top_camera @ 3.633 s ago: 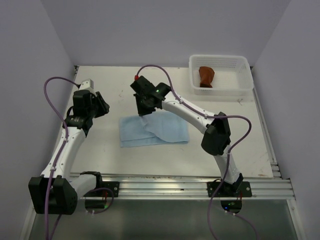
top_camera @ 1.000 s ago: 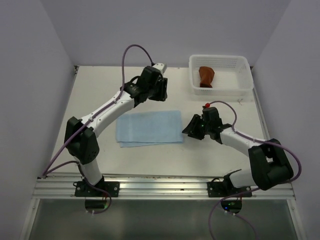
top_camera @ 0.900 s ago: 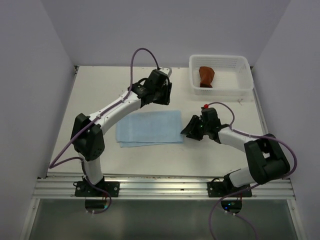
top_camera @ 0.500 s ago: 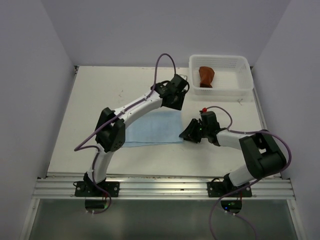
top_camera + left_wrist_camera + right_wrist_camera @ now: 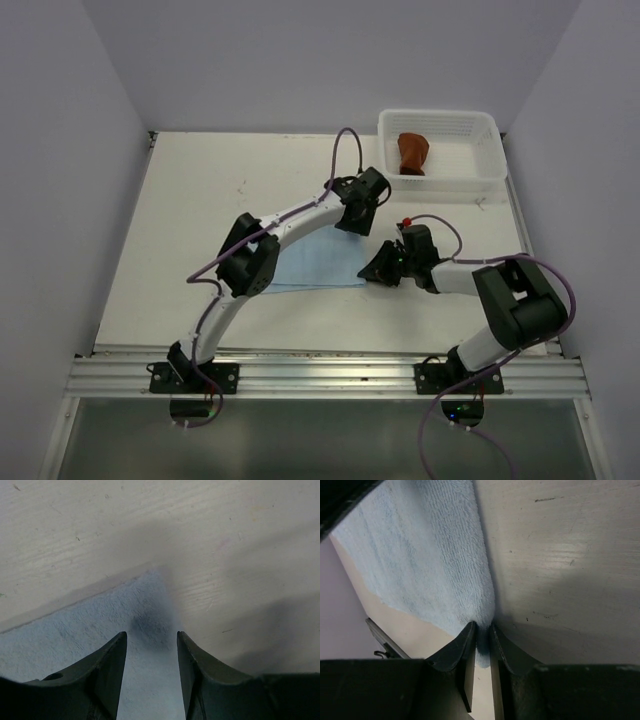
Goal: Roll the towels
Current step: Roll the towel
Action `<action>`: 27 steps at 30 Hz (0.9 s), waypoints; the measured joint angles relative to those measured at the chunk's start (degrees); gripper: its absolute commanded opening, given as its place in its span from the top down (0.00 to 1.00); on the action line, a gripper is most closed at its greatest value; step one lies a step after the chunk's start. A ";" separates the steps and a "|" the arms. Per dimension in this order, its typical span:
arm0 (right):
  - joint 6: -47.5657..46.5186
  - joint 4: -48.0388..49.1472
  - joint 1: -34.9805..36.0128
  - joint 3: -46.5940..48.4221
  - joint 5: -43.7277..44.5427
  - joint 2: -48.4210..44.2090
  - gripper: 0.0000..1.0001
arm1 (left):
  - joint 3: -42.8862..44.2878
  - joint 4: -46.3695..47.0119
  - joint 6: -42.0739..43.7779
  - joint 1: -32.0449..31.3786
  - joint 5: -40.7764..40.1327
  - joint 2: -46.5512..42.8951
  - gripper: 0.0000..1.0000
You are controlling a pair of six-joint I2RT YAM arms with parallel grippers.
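The light blue towel (image 5: 312, 262) lies flat on the table, partly under the left arm. My left gripper (image 5: 347, 222) hovers low over its far right corner, open, with the corner (image 5: 150, 605) showing between the fingers (image 5: 116, 655). My right gripper (image 5: 369, 272) is at the near right corner, jaws pinched on the towel's edge (image 5: 482, 630). In the right wrist view the blue towel (image 5: 420, 545) spreads away from the jaws. The rust brown-red towel (image 5: 411, 153) lies rolled in the white basket (image 5: 490, 150) at the back right.
The left arm (image 5: 290, 215) stretches diagonally across the table over the blue towel. The basket stands close behind the left gripper. A metal rail (image 5: 330, 375) runs along the near edge. Grey walls close in the left, right and back.
The left arm has swung right, bringing its gripper over the towel's far right corner. The right gripper has closed on the near right corner.
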 measured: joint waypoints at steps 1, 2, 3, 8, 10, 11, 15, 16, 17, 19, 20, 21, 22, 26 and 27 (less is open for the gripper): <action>0.02 0.37 -0.02 -0.07 -0.20 0.17 0.80 | 0.09 0.02 -0.17 -0.02 0.02 0.63 0.52; 0.09 0.66 -0.02 -0.07 -0.33 0.37 0.80 | 0.35 -0.02 -0.48 -0.07 0.02 1.29 0.52; 0.09 0.83 -0.02 -0.07 -0.44 0.46 0.80 | 0.66 -0.07 -0.66 -0.07 0.02 1.84 0.52; 0.09 1.86 -0.02 -0.07 -1.25 1.18 0.80 | 3.54 0.09 -1.70 -0.09 0.09 4.33 0.52; 0.11 2.38 -0.02 -0.07 -1.75 1.55 0.80 | 3.78 0.09 -2.14 -0.09 0.07 4.74 0.52; 0.11 2.56 -0.02 -0.07 -1.84 1.66 0.80 | 3.85 0.13 -2.45 -0.09 0.07 4.92 0.52; 0.09 3.85 -0.02 -0.07 -2.64 2.49 0.84 | 4.24 0.00 -2.91 -0.09 -0.11 5.97 0.52; 0.11 3.98 -0.02 -0.07 -2.73 2.64 0.85 | 4.48 -0.07 -2.95 -0.09 -0.26 6.38 0.53; 0.09 4.07 -0.02 -0.07 -2.82 2.78 0.85 | 4.68 -0.13 -2.97 -0.09 -0.48 6.82 0.53; 0.07 4.26 -0.02 -0.07 -2.97 2.95 0.87 | 5.27 -0.57 -3.08 -0.11 -0.96 7.23 0.55; 0.00 4.26 -0.02 -0.07 -2.97 2.95 0.87 | 5.53 -0.79 -3.15 -0.11 -1.31 7.48 0.55; -0.07 4.22 -0.02 -0.07 -2.97 2.95 0.88 | 5.84 -1.07 -3.17 -0.15 -1.77 7.67 0.56; -0.22 4.15 -0.02 -0.07 -2.91 2.91 0.89 | 6.12 -1.42 -3.21 -0.31 -2.16 7.82 0.58; -1.57 2.25 -0.02 -0.07 -1.64 1.64 0.92 | 6.58 -2.16 -4.04 -0.55 -4.15 8.24 0.70; -1.95 1.66 -0.02 -0.04 -1.22 1.22 0.93 | 6.64 -2.43 -4.09 -0.57 -4.63 8.31 0.72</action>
